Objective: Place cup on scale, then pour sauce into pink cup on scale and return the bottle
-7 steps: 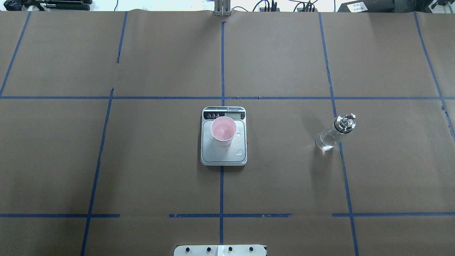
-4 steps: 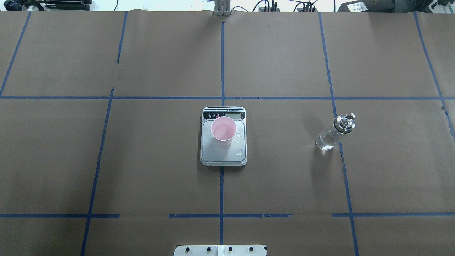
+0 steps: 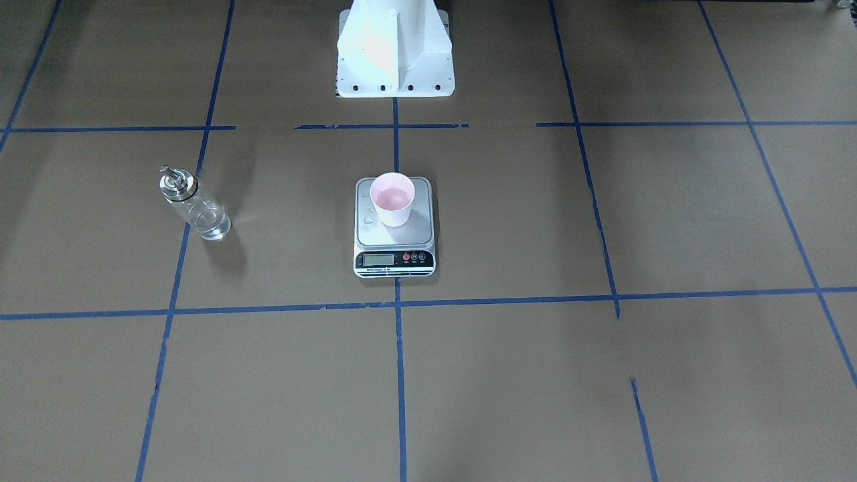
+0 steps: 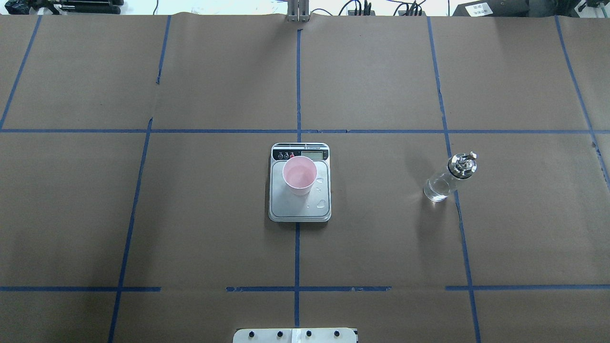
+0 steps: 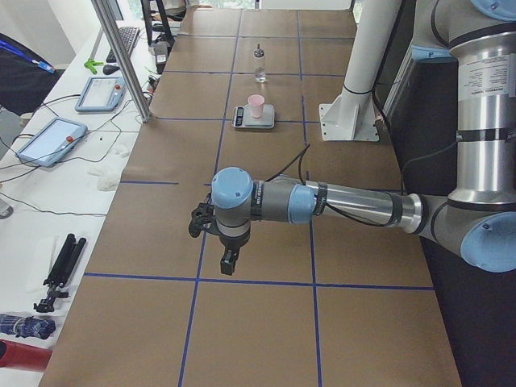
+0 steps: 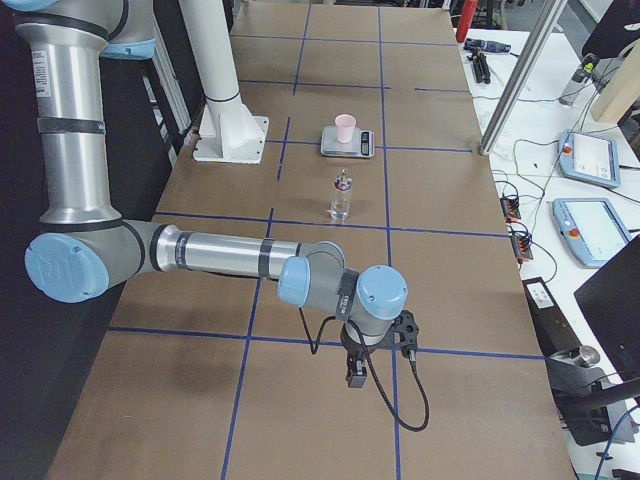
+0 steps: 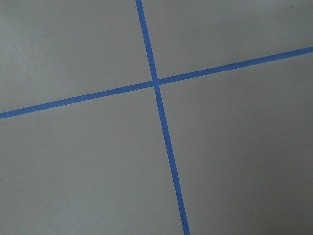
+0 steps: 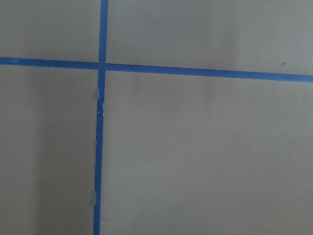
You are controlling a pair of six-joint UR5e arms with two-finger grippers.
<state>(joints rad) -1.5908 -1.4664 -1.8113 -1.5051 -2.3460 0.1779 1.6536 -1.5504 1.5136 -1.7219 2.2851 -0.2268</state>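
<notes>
Worktop [image 4: 190,214]: brown paper covering, divided into large squares by blue tape lines [image 4: 297,85]. White robot base [image 3: 395,53] bolted at the near edge, on the centre line.

Item 1, scale [image 4: 300,209]: lies flat at mid-worktop, astride the centre tape line, black display strip on its far edge. Several water drops [image 4: 322,204] sit on the steel platform to the right of the cup.

Item 2, cup [image 4: 299,176]: upright on the scale's platform, on the far half, close to the display strip, mouth up.

Item 3, bottle [image 4: 441,186]: upright on the worktop, well apart from the scale on its right, base just left of a blue tape line, nothing holding it. Sauce [image 4: 434,191]: clear liquid showing through the glass; level not readable.

Item 4, left gripper [image 5: 228,262]: hangs above the left end of the worktop, far from all items; fingers point down, whether spread or closed cannot be told.

Item 5, right gripper [image 6: 356,375]: hangs above the right end, likewise far off; state of fingers cannot be told.
</notes>
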